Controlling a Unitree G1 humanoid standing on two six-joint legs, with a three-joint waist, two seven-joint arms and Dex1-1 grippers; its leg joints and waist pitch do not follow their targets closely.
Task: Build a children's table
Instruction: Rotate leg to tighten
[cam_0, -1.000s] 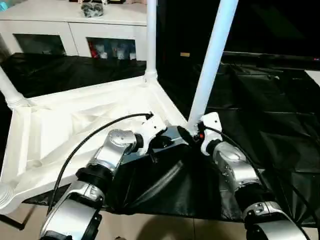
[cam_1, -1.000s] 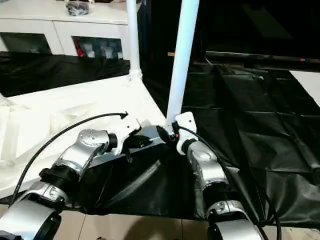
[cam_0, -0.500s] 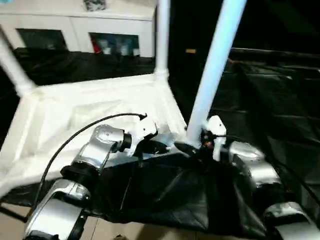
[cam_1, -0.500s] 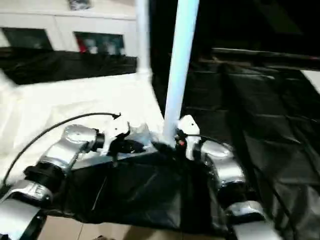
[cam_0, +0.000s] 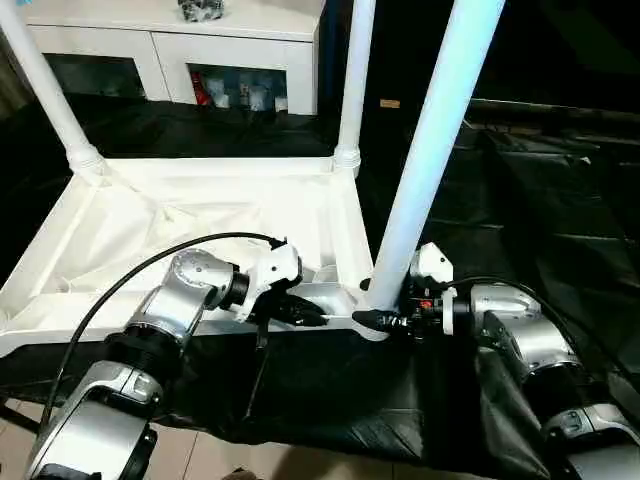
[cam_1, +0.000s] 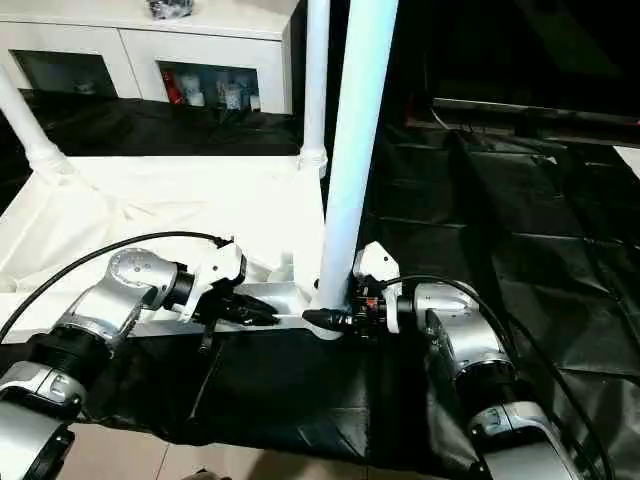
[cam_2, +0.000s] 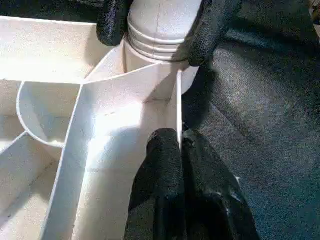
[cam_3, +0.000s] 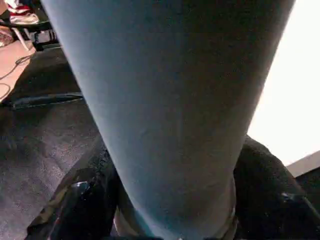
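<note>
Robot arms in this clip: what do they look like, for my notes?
Both forearms are silver metal with rounded, segmented joints and black collars. Each wrist carries a white housing ahead of a gripper with two black fingers: left gripper, right gripper. A black cable arcs over the left forearm; another trails along the right. A small red spot shows at the right wrist.

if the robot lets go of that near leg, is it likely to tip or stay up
It probably stays up: the near leg stands upright with its base in the tabletop's corner socket, like the two legs behind. It looks like hollow plastic, so likely light. Being tall and narrow, it may wobble if not seated fully.
</note>
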